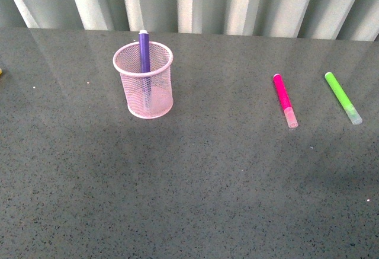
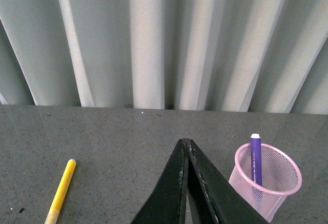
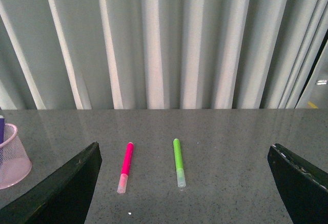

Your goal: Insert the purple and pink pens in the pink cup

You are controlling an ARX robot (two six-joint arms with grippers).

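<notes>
Jaws of the left gripper [image 2: 184,141] are pressed together on nothing; those of the right gripper [image 3: 184,149] stand wide apart, empty. The purple pen [image 1: 144,51] stands inside the pink cup [image 1: 160,93], so half the job looks done. The pink pen [image 1: 283,96] lies flat well to the cup's right, the lime-green marker [image 1: 342,96] beyond it, and is not yet picked up.

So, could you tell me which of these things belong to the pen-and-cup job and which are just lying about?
For the job: pink cup; purple pen, already standing in it; pink pen, lying flat.
Lying about: green pen; yellow pen.
</notes>
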